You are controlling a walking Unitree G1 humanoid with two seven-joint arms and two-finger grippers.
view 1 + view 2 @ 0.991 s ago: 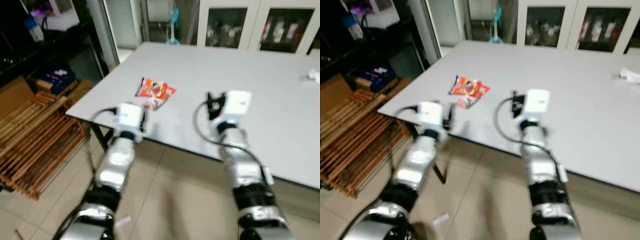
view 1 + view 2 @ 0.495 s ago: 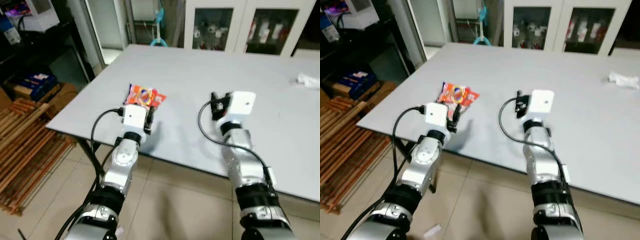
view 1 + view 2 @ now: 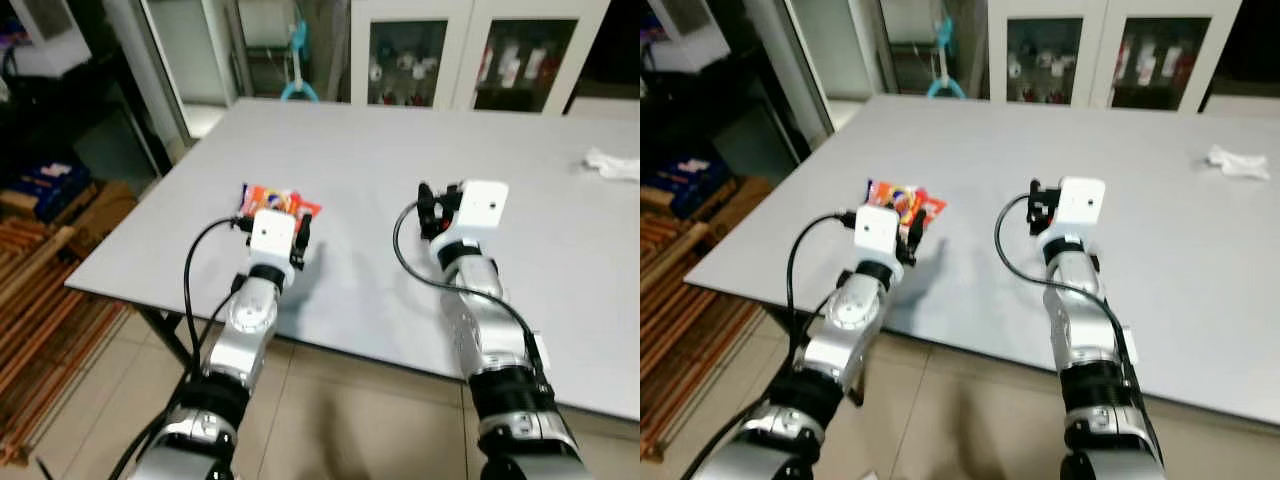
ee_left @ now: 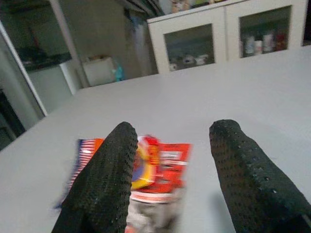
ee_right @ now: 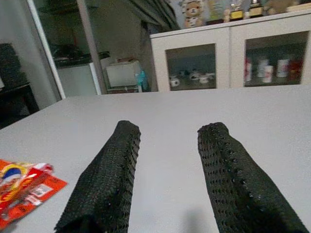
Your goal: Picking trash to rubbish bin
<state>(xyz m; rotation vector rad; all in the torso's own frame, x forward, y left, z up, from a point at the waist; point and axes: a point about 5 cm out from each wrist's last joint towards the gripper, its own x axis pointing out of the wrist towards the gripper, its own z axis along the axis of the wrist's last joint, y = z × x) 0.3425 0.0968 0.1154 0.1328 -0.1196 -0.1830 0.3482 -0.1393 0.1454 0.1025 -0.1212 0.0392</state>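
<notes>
A red and orange snack wrapper (image 3: 272, 196) lies flat on the grey table (image 3: 400, 140), near its left front corner. My left gripper (image 4: 175, 131) hovers just short of the wrapper (image 4: 158, 167), open, with the packet lying between and ahead of its two black fingers. The wrist block partly hides the wrapper from the head views. My right gripper (image 5: 170, 128) is also open and holds nothing. It hangs over bare table to the right of the wrapper (image 5: 22, 191), at about mid-table (image 3: 430, 200).
A crumpled white tissue (image 3: 610, 162) lies at the table's far right. White glass-door cabinets (image 3: 470, 55) stand behind the table. Wooden slats (image 3: 30, 300) and dark shelving sit on the floor to the left. The table's front edge runs just under my forearms.
The camera has come closer to the table and shifted. My left gripper now reaches over the table edge, right up to the wrapper. The right gripper has moved about as far.
</notes>
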